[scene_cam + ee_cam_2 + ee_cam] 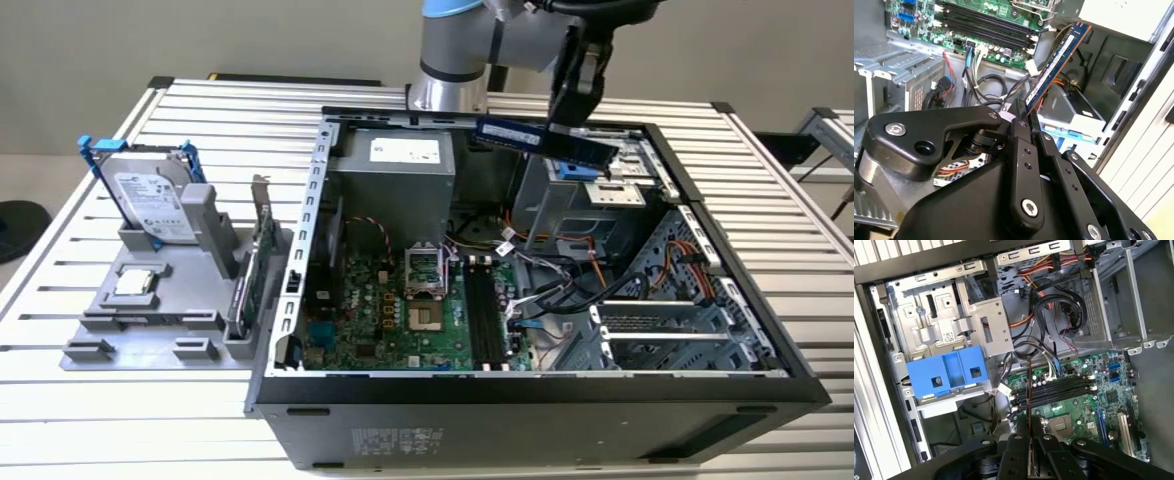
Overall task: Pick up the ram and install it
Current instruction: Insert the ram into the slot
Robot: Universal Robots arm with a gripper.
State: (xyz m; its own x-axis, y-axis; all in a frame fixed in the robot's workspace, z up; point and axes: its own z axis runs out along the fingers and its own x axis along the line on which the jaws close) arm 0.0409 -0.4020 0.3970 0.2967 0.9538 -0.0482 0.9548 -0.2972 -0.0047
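Slatted metal counter [120, 120] is mostly being taken up by an open black computer case [534, 405] lying on its side. A grey parts holder [147, 325] is being parked just beside it on the exterior view's left, and a hard drive [147, 200] is being propped upright in that holder. Inside the case the green motherboard [380, 320] is being shown lying flat, with its black memory slots [483, 315] sitting bare. The pincer [563, 118] is being hung over the far, drive-bay end of the case, and its fingers are being squeezed tight onto the middle of the ram [547, 138]. So the ram is being held up in the air, tilted, sticking out past the fingertips and well apart from the slots. In the first wrist view it's being seen edge-on as a thin line, roughly in front of the slots.
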